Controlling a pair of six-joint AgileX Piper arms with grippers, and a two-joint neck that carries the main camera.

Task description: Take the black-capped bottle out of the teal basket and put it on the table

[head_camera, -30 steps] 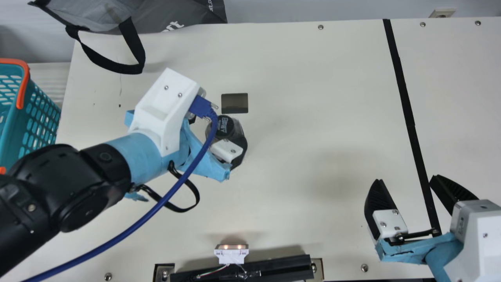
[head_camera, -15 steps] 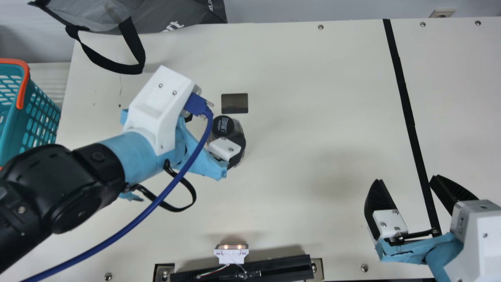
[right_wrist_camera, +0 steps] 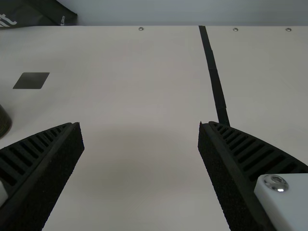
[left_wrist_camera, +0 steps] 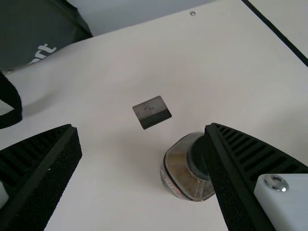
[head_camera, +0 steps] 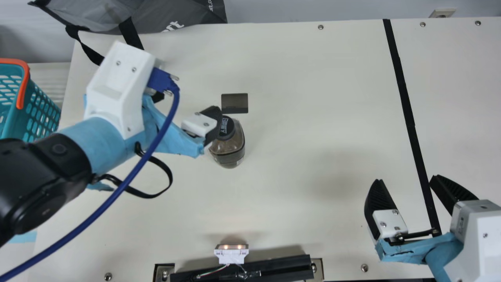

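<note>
Bottle [head_camera: 231, 145] beside widely spread left gripper [head_camera: 188, 103].

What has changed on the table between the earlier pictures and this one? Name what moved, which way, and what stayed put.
The left gripper moved towards the main view's left and top edges, uncovering more of the bottle. It is open now; whether it gripped the bottle earlier is unclear. The bottle stands in nearly the same place; the right gripper and teal basket stayed put.

Robotics lab, 2 jointed arms [head_camera: 43, 168], cabling [head_camera: 129, 178], cream table [head_camera: 297, 129]
</note>
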